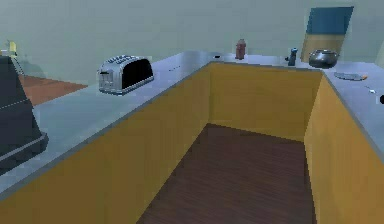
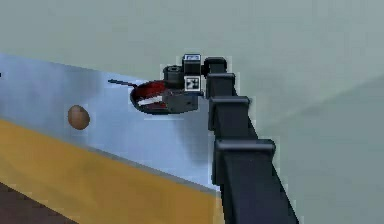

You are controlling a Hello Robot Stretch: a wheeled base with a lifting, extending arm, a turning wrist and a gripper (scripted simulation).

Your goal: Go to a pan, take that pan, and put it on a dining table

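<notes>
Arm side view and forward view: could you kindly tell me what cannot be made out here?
Arm side view: whether the gripper holds the pan; the pan lies on the counter at its far end.
Arm side view: the pan's right part, hidden behind the gripper.
Arm side view: the round brown thing, too small to name.
Forward view: the dark appliance, cut off by the left edge.

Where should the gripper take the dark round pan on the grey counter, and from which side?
Probably the thin handle, jutting flat from the dark round pan toward the arm side view's left. Come down from above: the low, wide rim offers less grip.
</notes>
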